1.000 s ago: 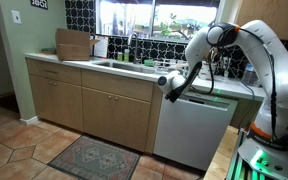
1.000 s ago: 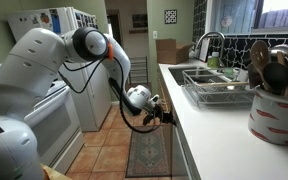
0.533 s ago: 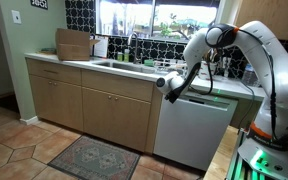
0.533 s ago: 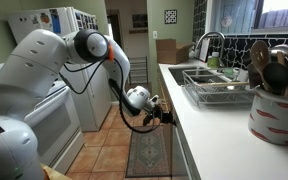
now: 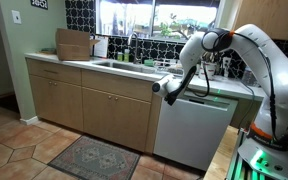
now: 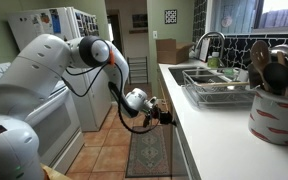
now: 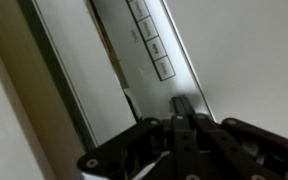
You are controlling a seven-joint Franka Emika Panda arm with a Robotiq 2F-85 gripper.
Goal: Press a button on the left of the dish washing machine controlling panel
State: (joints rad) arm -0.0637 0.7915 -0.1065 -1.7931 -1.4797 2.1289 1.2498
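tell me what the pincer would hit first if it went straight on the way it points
Most likely the controlling panel on the dish washing machine: in the wrist view the shut pincer aims at that strip. Depth unclear.

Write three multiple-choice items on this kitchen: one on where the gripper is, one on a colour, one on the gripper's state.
1. Where is the gripper? A. over the sink. B. at the top edge of the dish washing machine. C. down by the rug.
2. What colour are the cabinet doors beside that machine? A. tan. B. black. C. blue.
3. How do the gripper's fingers stand? A. wide apart. B. closed together. C. one is missing.
Answers: 1 B, an exterior view puts it there, and the wrist view shows the controlling panel just past its tip. 2 A, the doors look tan. 3 B, the wrist view shows no gap between the fingers.
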